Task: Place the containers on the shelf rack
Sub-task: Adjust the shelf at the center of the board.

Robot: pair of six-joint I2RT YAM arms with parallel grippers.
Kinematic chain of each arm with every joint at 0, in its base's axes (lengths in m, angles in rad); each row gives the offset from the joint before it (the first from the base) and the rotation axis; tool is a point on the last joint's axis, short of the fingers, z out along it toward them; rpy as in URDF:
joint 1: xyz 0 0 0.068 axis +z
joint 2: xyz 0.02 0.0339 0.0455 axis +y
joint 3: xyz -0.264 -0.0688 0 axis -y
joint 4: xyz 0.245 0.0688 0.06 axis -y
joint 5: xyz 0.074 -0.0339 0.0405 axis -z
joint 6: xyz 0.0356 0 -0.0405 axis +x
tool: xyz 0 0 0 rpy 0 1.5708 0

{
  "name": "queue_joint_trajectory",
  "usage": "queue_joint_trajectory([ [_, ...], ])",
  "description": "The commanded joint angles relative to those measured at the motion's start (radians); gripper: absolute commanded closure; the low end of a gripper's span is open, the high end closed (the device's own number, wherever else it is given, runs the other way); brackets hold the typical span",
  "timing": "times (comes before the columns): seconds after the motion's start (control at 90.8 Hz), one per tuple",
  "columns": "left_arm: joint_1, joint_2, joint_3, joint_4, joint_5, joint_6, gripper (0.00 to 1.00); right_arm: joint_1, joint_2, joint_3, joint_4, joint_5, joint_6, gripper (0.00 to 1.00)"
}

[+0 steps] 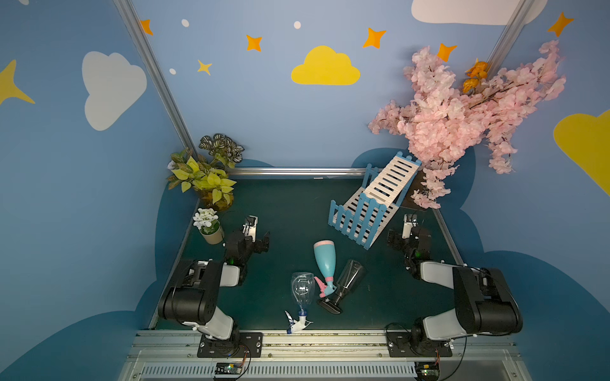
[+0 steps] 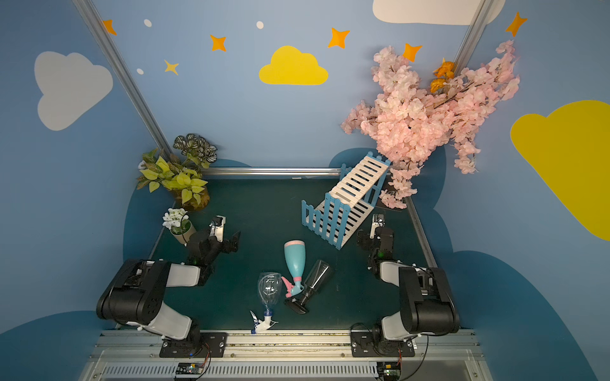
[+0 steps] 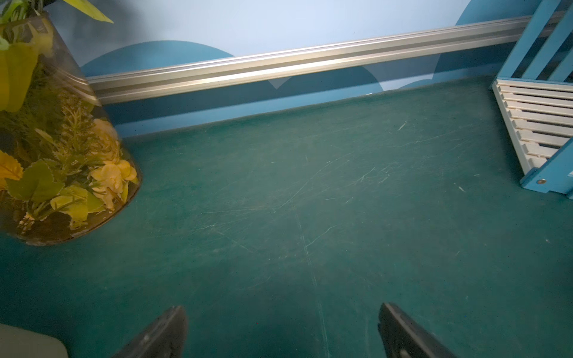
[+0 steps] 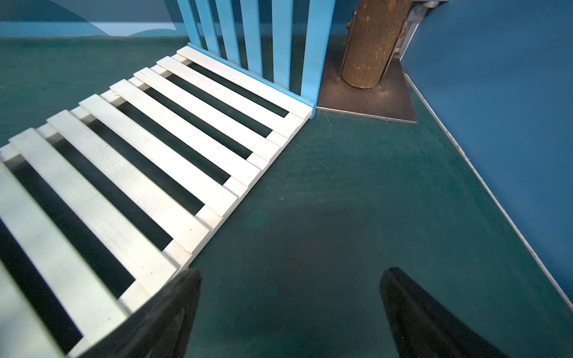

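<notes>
Dark green surface [image 1: 290, 211] enclosed by blue walls [image 1: 264, 115]. The left tool [image 3: 282, 310] and the right tool [image 4: 293, 272] each stood fully spread and held nothing. The shelf rack [image 1: 373, 201] stood at the far right, set diagonally, with both tiers bare. All three containers lay on their sides at near centre. The clear bottle [image 1: 302, 288] and the teal bottle [image 1: 325, 259] had long axes running roughly near to far, bases far and sprayers near. The dark bottle [image 1: 348, 275] lay slanted, base far-right and sprayer near-left, its neck apparently touching the teal sprayer. I judged that no pick had begun. A sound first grasp would cross a bottle's body at right angles to its axis, then turn it base-down before setting it on the rack.
</notes>
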Motion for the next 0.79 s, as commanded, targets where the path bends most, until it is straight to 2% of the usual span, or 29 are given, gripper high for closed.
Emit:
queue_joint_trajectory([
  [0.0,0.003,-0.048,-0.029,0.022,0.060,0.011,0.01,-0.001,-0.041,0.014,-0.005,0.075,0.035,0.03],
  [0.099,-0.008,-0.182,-0.099,0.029,0.029,0.014,0.01,-0.024,-0.198,0.021,-0.191,0.129,0.114,0.03],
  [0.176,-0.029,-0.321,-0.123,-0.025,0.014,0.016,0.01,-0.049,-0.380,0.013,-0.338,0.084,0.200,0.03],
  [0.242,-0.049,-0.448,-0.111,-0.141,0.015,-0.010,0.01,-0.056,-0.545,0.001,-0.441,0.043,0.244,0.03],
  [0.341,-0.140,-0.596,-0.094,-0.264,-0.063,-0.011,0.01,-0.056,-0.768,-0.007,-0.620,0.058,0.374,0.03],
  [0.463,-0.223,-0.716,-0.043,-0.396,-0.069,-0.063,0.01,-0.052,-0.987,0.010,-0.742,0.017,0.502,0.03],
  [0.573,-0.278,-0.775,0.015,-0.490,-0.065,-0.127,0.01,-0.026,-0.985,0.116,-0.840,-0.055,0.670,0.04],
  [0.694,-0.323,-0.807,0.078,-0.569,-0.015,-0.190,0.01,-0.001,-0.851,0.243,-0.810,-0.234,0.870,0.04],
  [0.782,-0.355,-0.811,0.128,-0.665,0.024,-0.217,0.01,0.016,-0.758,0.334,-0.805,-0.354,0.959,0.05],
])
